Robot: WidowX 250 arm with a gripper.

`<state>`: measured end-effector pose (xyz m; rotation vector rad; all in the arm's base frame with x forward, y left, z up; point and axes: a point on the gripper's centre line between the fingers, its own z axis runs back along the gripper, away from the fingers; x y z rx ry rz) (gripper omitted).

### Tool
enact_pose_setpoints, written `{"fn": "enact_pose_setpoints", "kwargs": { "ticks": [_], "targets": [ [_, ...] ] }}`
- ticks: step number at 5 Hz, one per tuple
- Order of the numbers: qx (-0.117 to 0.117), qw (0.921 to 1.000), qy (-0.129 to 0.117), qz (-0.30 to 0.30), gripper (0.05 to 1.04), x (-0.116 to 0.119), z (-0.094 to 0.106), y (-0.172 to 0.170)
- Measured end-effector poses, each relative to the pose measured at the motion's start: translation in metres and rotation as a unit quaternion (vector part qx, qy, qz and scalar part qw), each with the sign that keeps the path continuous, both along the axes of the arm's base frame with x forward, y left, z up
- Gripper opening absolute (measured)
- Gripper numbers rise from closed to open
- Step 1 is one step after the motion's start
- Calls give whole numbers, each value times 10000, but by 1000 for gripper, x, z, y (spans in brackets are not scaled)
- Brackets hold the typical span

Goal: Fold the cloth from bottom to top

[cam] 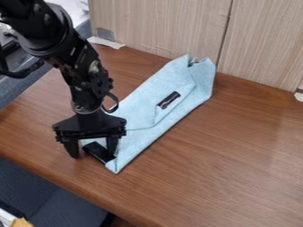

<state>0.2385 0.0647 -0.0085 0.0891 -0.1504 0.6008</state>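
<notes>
My fingers are spread apart, with a black strip [99,152] between them at the near end of the light blue cloth [142,111]; one finger is over the cloth's corner. I have the gripper [91,153] pointing down. From there the cloth runs slantwise, in a long folded shape, across the brown table [231,155], a small dark patch [168,100] on top, its far end near the wooden panel [160,26].

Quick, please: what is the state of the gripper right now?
Gripper: open, its fingers apart at the near end of the blue cloth.
</notes>
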Motion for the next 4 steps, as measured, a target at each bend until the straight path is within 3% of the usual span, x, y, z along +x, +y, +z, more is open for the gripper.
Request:
{"fn": "enact_pose_setpoints", "kwargs": {
  "ticks": [1, 2, 4],
  "targets": [
    [-27, 10000, -62, 12, 950, 4, -1, 0],
    [52, 9999, -136, 42, 716, 5, -1, 0],
    [-64, 9998, -171, 123, 350, 3, -1, -5]
  ]
}}
